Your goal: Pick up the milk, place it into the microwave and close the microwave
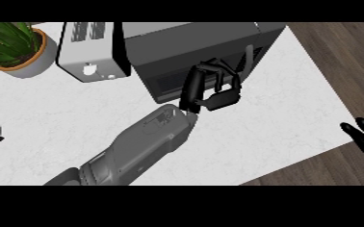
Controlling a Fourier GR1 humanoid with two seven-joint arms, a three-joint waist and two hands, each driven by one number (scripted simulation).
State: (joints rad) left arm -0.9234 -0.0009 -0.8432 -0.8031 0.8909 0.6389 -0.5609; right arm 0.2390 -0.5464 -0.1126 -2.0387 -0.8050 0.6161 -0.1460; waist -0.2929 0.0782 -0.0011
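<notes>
Curling its fingers against the front of the dark grey box-shaped microwave point(192, 41), the black left hand point(217, 96) is gripping nothing that is showing; only the microwave's dark door point(165, 81) and the white counter are appearing through the gaps between fingers and thumb. The grey left forearm point(142, 144) is stretching away from the microwave's front, across the white marbled counter point(71, 120). The black right hand point(353, 133) is resting open, fingers up, well off to the right of the microwave.

The milk is not showing anywhere. By my judgement it is sitting inside the microwave, but the door is hiding the inside, so I cannot tell. The door is looking shut or nearly shut; whether it is fully closed is not showing.

The risks, as I am judging them: curled fingers are pressing on one part of the door only, so they could be slipping off sideways, or be nudging the whole microwave back instead of seating the door. A carton standing too near the opening could be blocking the door.

Left of the microwave, a white slotted toaster point(89, 53) is showing nothing in its slots. Further left, a round terracotta pot point(35, 57) is holding a spiky green plant point(14, 41).
</notes>
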